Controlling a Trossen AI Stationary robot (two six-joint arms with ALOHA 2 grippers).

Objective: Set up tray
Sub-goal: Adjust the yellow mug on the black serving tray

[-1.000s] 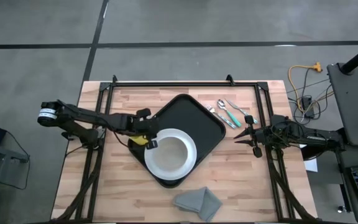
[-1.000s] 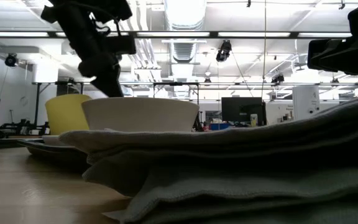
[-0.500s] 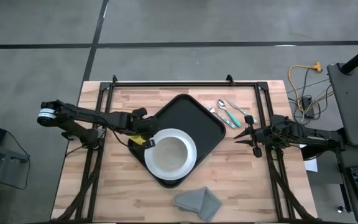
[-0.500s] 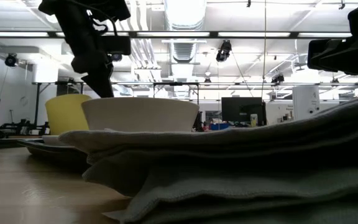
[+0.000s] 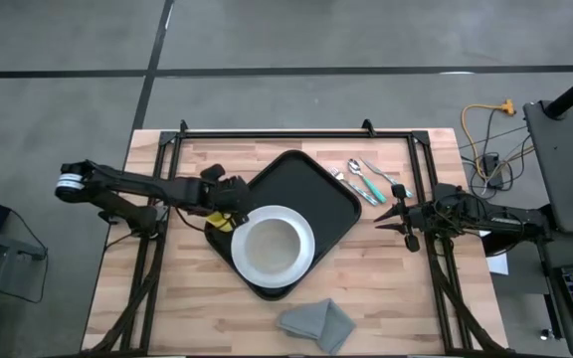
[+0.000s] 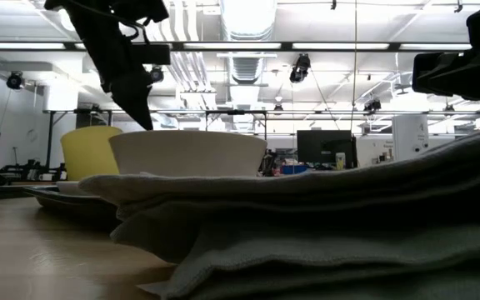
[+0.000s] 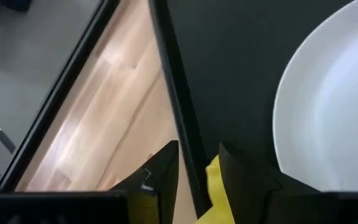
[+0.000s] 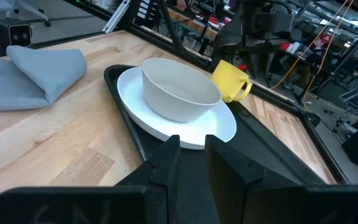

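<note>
The tray [image 5: 301, 204] lies angled at mid-surface, carrying a white plate [image 5: 272, 249] with a white bowl [image 8: 179, 90] on it and a yellow mug [image 8: 230, 81] at the tray's left edge. The left hand [image 5: 229, 199] hangs just above the mug; in the left wrist view its fingers [image 7: 160, 177] stand parted with a gap between them, straddling the tray rim, released and grasping nothing. The right hand [image 5: 398, 216] waits near the right edge of the surface, beside the cutlery [image 5: 366, 181], its fingers close together with nothing between them. Risk, as a judgement: the mug sits close against both plate and rim, so a sideways drift of the left hand could tip the mug or nudge the plate. A finger catching the rim could shift or lift the whole tray. The grey cloth [image 5: 316, 323] and cutlery remain off the tray; reaching for either across the bowl invites a knock.
</note>
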